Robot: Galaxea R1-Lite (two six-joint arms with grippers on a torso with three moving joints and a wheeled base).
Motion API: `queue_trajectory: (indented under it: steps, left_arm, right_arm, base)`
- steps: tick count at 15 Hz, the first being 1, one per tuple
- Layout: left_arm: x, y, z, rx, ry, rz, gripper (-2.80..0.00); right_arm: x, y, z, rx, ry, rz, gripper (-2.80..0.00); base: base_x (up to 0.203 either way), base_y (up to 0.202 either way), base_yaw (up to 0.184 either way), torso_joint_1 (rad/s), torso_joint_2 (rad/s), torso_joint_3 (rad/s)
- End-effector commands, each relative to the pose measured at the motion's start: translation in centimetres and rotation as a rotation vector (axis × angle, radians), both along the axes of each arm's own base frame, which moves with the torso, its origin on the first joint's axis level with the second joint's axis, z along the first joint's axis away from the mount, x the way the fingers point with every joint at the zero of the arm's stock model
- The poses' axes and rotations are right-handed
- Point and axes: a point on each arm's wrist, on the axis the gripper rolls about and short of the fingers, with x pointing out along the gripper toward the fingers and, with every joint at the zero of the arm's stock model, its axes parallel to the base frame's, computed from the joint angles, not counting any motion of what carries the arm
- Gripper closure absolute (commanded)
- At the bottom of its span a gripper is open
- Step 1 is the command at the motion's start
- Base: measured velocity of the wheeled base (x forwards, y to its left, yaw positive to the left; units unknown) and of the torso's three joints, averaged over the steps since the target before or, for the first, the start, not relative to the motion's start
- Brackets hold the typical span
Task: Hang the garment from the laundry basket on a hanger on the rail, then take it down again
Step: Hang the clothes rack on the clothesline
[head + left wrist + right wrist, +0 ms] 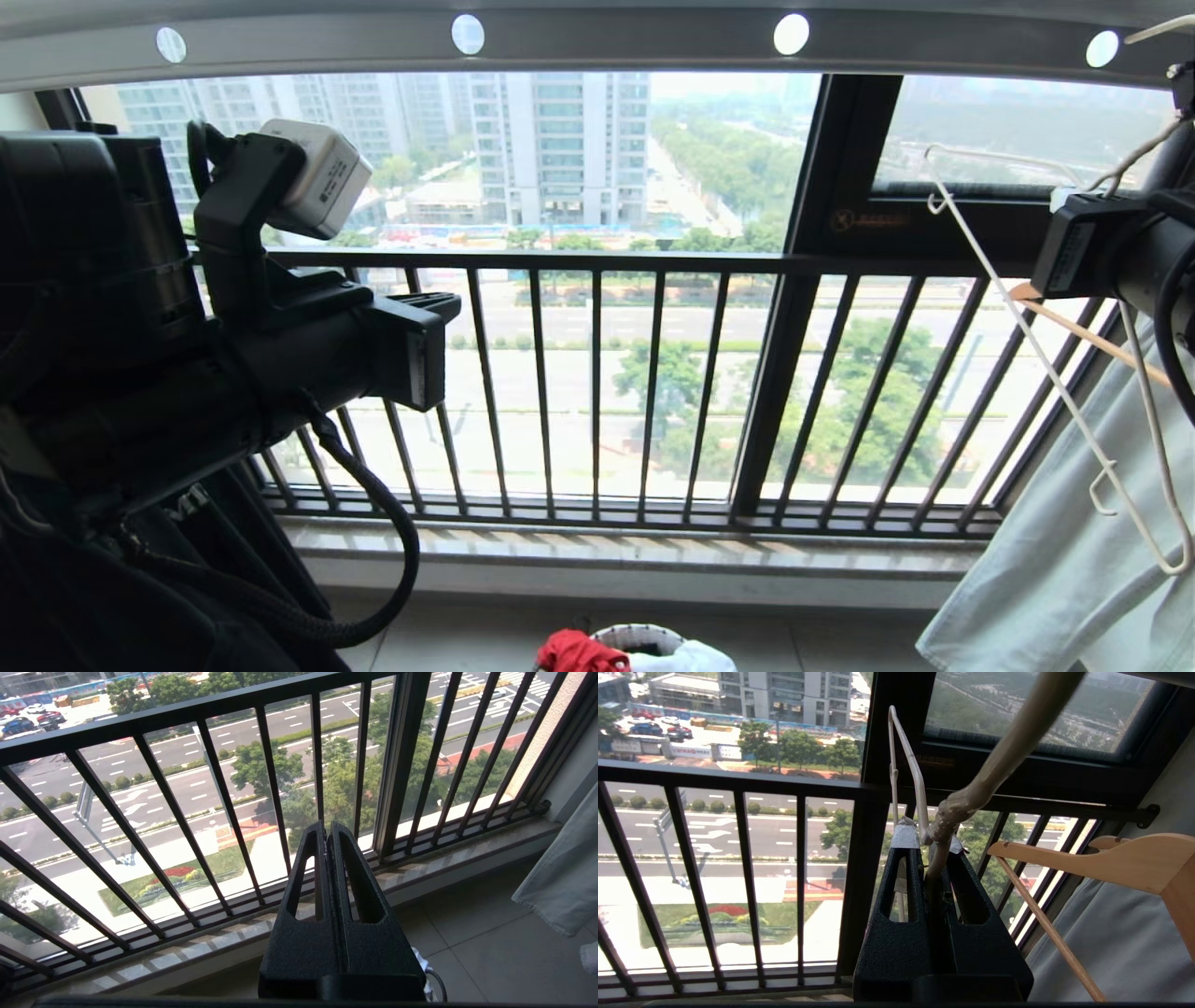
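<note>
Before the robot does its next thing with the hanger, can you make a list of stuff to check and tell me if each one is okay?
1. Right gripper holding the hanger: ok, fingers shut on its twisted neck.
2. Hanger empty and ready for a shirt: ok, nothing hangs on it.
3. Left gripper free to help: ok, shut on nothing, up by the window railing.
4. Red garment within sight: ok, lying on the laundry basket on the floor below.
5. Hanger hooked on the rail: cannot tell, the hook runs out of view.
6. Room beside the wooden hanger: cannot tell, it sits close.
</note>
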Motion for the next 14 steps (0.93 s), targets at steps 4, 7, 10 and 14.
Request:
queue_trajectory:
  steps: [4, 7, 10, 14]
  left_arm:
    - [-0.2, 0.2, 0.3, -0.009, -0.012, 0.002, 0.0]
    - [-0.3, 0.2, 0.3, -0.009, -0.012, 0.001, 0.0]
    - [-0.2, 0.2, 0.3, -0.009, -0.012, 0.002, 0.0]
    - [-0.2, 0.2, 0.3, -0.009, -0.012, 0.002, 0.0]
  right_arm:
    - [1.9, -1.2, -0.3, -0.01, 0.016, -0.053, 0.0]
    - [2.8, -1.0, -0.1, -0.017, 0.015, -0.021, 0.0]
    - [3.6, -0.9, -0.5, -0.025, 0.031, -0.009, 0.0]
    - [4.4, -0.9, -0.4, -0.058, 0.036, 0.018, 0.0]
  base:
    - [0.0, 0.0, 0.0, 0.0, 0.0, 0.0]
    - [0.0, 0.0, 0.0, 0.0, 0.0, 0.0]
    - [0.0, 0.0, 0.0, 0.0, 0.0, 0.0]
    - [0.0, 0.0, 0.0, 0.0, 0.0, 0.0]
